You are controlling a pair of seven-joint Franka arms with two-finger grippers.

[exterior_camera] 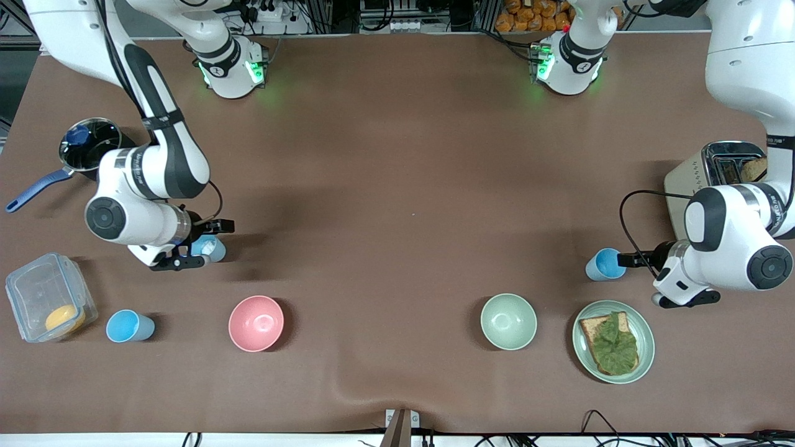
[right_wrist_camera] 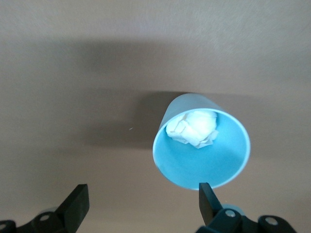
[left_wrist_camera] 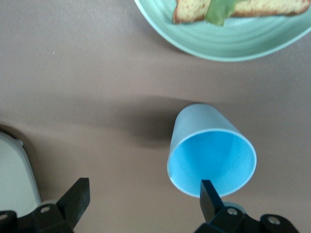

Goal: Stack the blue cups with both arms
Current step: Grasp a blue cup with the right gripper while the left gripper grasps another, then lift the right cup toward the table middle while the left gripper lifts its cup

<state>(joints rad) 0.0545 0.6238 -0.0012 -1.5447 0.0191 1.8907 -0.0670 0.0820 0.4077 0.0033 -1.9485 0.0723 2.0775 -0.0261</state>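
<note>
Brown cloth covers the whole table point(exterior_camera: 397, 186), with soft shadows lying across the middle. Along the top edge there's a metal frame point(exterior_camera: 348, 12) with cables and a power strip point(exterior_camera: 267, 11), plus a heap of orange-brown stuff point(exterior_camera: 534, 15). Even overhead light, a white strip along the bottom

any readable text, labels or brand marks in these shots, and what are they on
Small dark lettering on the left arm wrist: too small to read.
Similar lettering on the right arm wrist: too small to read.
Blue cups, bowls, plate, toaster: no text visible.
</note>
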